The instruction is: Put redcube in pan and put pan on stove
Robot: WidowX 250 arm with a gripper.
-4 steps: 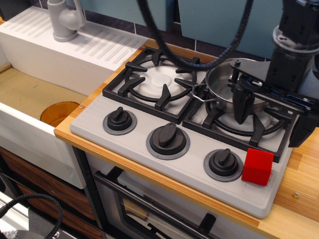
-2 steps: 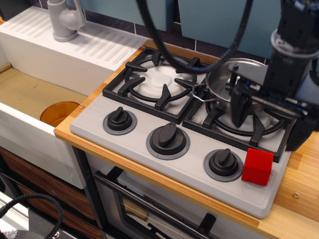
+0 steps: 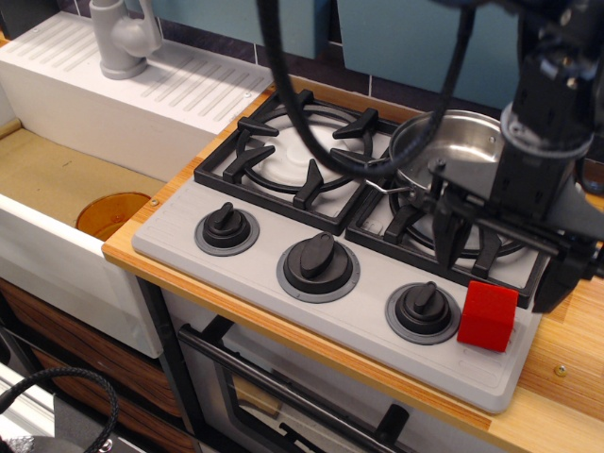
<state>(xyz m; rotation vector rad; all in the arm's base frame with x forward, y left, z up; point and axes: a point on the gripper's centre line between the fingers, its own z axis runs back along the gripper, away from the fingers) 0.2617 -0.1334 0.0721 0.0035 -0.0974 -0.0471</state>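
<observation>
The redcube (image 3: 488, 316) sits on the front right corner of the grey stove (image 3: 363, 316), just right of the right knob (image 3: 422, 308). The shiny steel pan (image 3: 455, 149) rests on the right burner grate, partly hidden by the arm. My gripper (image 3: 500, 253) is open and empty. Its two black fingers hang spread wide over the front of the right burner, just behind and above the redcube and not touching it.
The left burner grate (image 3: 297, 156) is bare. Two more knobs (image 3: 319, 264) line the stove front. A white sink (image 3: 57, 189) with a faucet (image 3: 123, 38) and an orange disc (image 3: 111, 213) lies left. A black cable (image 3: 302, 94) hangs over the stove. Wooden counter (image 3: 566, 368) lies at the right.
My gripper has moved from over the pan toward the front of the stove and lower, closer to the redcube. It stayed open. The pan and redcube have not moved.
</observation>
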